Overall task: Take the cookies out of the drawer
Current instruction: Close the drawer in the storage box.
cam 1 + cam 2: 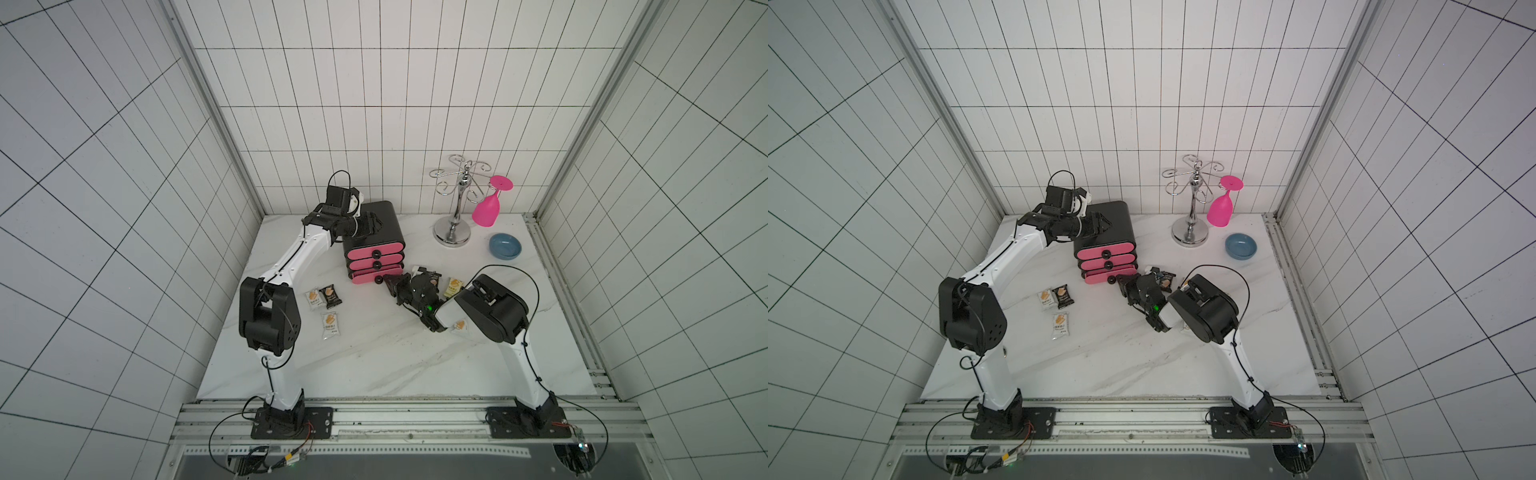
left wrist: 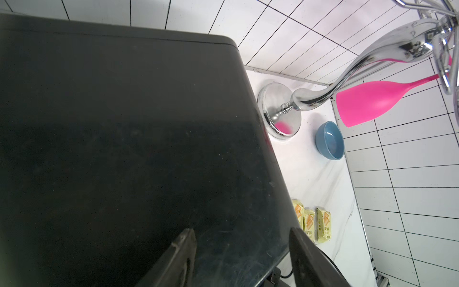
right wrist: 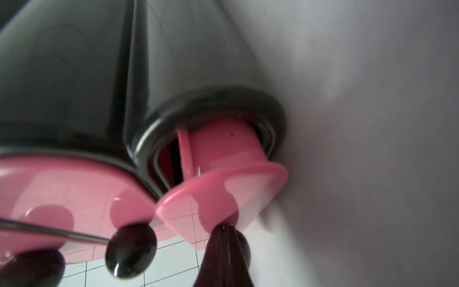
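While the left arm (image 1: 299, 249) reaches over the black cabinet (image 1: 380, 224), the right arm (image 1: 490, 307) works the bottom drawer (image 3: 223, 179) — closing it, by my reading.
The right jaws are closed, tips against the glossy black ball knob (image 3: 244, 246); a pinch I cannot confirm. The pink drawer stands slightly out. The left jaws are part-open, empty, above the cabinet's smooth, scuffed top. The cookies (image 1: 330, 326), flat crinkly sealed packets, lie on the marbled counter (image 1: 374, 353) either side of the cabinet — any inside are hidden. Next calls for a straight, level push, cabinet braced.
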Robot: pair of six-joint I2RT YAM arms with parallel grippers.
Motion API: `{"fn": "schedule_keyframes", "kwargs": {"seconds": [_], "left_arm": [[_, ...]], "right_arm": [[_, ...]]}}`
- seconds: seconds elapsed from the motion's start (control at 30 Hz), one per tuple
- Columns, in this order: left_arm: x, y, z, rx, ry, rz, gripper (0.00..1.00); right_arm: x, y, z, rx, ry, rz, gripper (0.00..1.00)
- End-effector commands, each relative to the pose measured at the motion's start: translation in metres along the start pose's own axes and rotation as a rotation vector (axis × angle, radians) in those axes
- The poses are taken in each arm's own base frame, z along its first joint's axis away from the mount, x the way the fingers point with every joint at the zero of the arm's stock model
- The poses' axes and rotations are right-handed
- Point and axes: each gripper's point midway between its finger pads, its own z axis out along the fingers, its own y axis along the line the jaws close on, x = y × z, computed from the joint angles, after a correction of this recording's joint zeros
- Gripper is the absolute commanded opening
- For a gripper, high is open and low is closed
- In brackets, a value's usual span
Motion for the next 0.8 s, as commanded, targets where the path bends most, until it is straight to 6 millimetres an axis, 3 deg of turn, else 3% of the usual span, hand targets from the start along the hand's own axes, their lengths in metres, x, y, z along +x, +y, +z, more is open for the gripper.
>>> {"fn": "schedule_keyframes", "kwargs": {"seconds": [0.0,0.5,0.67,0.77], "left_arm": [[0.075,0.046,0.019,-0.097,0.261,-0.126,0.63],[0.077,0.047,0.012,-0.016,0.282,-0.152,0.63],[0.065,0.045,0.005,-0.006,0.252,-0.152,0.7],[0.044,0.035,-0.005,0.019,0.198,-0.147,0.79]], "right_arm": [[-0.012,0.012,0.013,-0.045,-0.009,-0.008,0.0],[-0.026,0.013,0.026,-0.145,0.072,-0.012,0.0],[-0.015,0.024,0.012,-0.178,0.109,-0.002,0.0],[-0.003,0.033,-0.007,-0.185,0.125,-0.008,0.01]]}}
